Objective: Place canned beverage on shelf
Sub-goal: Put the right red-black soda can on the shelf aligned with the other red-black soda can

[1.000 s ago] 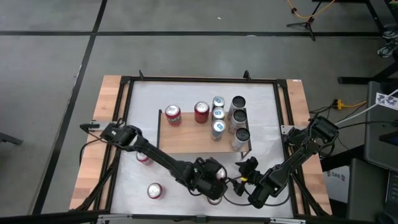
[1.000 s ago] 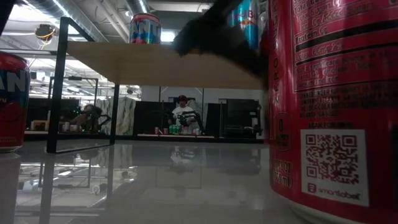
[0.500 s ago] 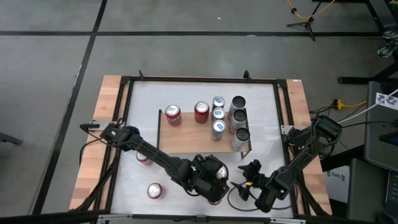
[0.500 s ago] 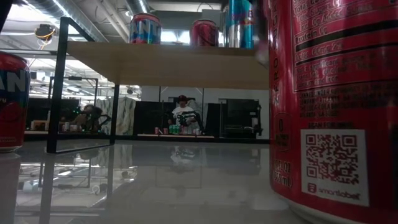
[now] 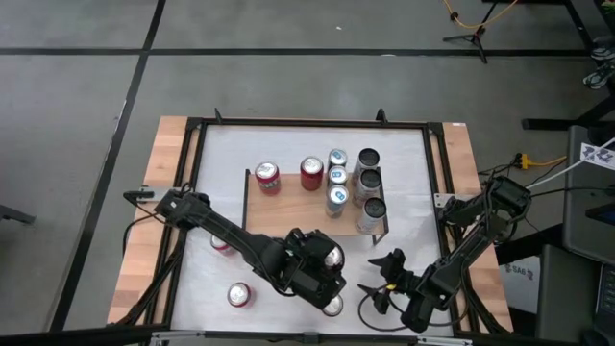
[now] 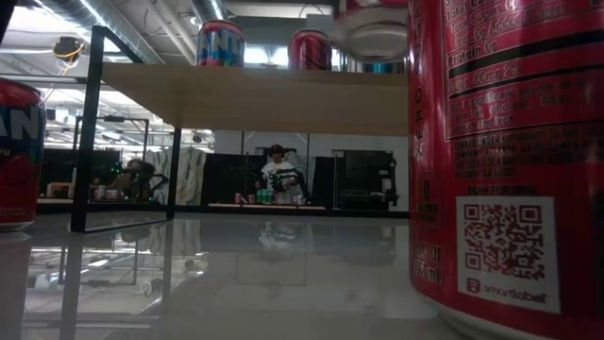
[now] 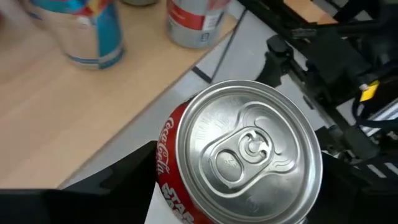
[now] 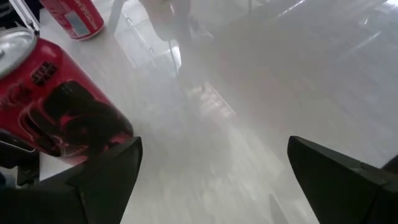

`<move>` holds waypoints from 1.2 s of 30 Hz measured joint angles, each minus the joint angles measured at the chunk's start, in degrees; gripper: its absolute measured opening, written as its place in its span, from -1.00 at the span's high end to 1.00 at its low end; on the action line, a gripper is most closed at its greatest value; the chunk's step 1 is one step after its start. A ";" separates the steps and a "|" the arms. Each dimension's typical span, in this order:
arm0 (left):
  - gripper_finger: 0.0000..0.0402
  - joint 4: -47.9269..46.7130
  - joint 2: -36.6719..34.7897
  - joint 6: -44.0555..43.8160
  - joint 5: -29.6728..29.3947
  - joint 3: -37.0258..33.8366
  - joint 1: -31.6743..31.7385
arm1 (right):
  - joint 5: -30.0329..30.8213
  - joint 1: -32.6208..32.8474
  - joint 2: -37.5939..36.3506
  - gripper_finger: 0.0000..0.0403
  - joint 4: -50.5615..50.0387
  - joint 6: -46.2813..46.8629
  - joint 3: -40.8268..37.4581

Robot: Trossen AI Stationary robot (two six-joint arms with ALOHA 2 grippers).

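Left gripper (image 5: 325,270) clamps a red can (image 7: 239,158), upright, just off the shelf (image 5: 288,213) front edge. Shelf top lies straight ahead; right gripper (image 5: 384,279) wide open, empty, beside it.

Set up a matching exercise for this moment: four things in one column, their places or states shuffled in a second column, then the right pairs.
Things:
1. left gripper
2. right gripper
3. shelf
4. loose red can

Places or states:
A. carries two red cans, slim blue cans and dark-topped cans along its far and right edges
B. open, holding nothing, over bare table near the front right
C. stands alone on the white table at the front left
D. closed around a red can in front of the shelf

Pairs: 1-D, 2-B, 3-A, 4-C
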 joint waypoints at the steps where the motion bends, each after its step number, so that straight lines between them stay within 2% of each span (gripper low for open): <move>1: -0.51 -0.71 -0.19 -0.04 -0.08 0.02 0.05 | 0.03 -0.01 0.00 -0.95 0.05 0.00 0.00; 22: -0.51 -12.33 -7.91 -1.96 -7.77 0.06 0.89 | 0.81 -0.02 0.00 -0.95 0.60 0.00 0.00; 36: -0.51 -17.46 -7.84 -1.28 -5.38 -1.11 8.58 | 0.93 -0.02 0.00 -0.95 0.58 -0.02 0.00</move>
